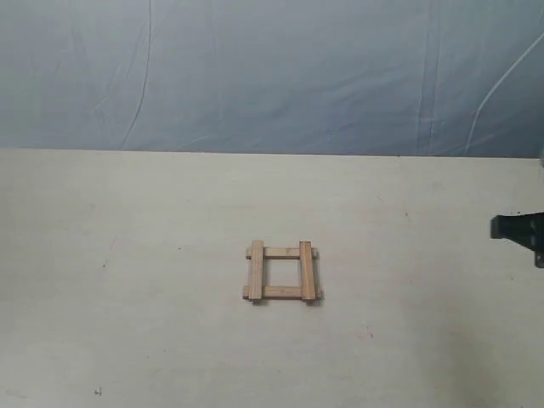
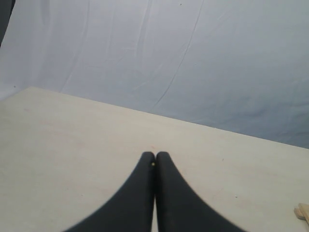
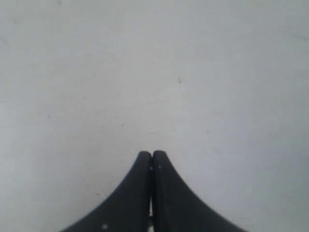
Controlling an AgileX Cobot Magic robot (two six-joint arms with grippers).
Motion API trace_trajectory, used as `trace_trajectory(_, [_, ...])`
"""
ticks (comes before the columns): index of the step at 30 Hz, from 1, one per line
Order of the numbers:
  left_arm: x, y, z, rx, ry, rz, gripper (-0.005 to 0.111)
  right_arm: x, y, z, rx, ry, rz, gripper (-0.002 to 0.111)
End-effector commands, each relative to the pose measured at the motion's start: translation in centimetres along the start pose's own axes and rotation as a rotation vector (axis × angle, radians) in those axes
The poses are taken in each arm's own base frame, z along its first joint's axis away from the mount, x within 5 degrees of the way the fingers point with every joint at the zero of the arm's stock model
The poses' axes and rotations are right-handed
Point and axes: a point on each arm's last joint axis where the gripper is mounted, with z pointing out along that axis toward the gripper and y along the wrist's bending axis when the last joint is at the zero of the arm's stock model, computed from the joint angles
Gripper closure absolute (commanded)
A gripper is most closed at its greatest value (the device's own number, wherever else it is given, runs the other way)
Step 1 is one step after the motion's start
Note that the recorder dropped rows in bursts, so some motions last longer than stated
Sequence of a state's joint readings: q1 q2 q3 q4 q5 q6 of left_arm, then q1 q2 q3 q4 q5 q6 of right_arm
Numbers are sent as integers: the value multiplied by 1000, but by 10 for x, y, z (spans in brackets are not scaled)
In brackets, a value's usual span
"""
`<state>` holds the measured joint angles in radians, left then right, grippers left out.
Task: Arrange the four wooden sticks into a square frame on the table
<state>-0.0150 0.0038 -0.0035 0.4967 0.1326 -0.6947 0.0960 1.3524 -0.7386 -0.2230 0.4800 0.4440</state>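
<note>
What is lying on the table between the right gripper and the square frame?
Nothing: in the exterior view, only bare table separates the right gripper from the square frame.

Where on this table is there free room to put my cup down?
Only the middle is taken. The pale beige table lies bare left of the small square frame of light-brown wooden sticks, and between it and the blue-grey cloth backdrop. Rightward is bare too, until the black end effector at the edge.

Wrinkled blue-grey cloth backdrop (image 1: 272, 76) in soft light
</note>
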Motion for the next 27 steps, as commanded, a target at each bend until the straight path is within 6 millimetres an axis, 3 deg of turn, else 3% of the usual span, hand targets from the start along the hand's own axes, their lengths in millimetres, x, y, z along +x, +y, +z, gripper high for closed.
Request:
trace_trajectory(1, [1,0,0,5,2,3,107,29,-19,-43,-3,-201,-59,109])
trace_trajectory(10, [1,0,0,5,2,3,107,74,-43,-137,-28,-558,48,109])
trace_trajectory(13, [1,0,0,5,2,3,107,94,-54,-154,19,-583,76,109])
trace_trajectory(16, [1,0,0,5,2,3,107,111,-58,-154,-55,-634,247,109])
trace_trajectory(22, [1,0,0,5,2,3,107,148,-62,-125,-79,-756,191,109])
trace_trajectory(27, [1,0,0,5,2,3,107,165,-62,-111,-125,-842,254,109])
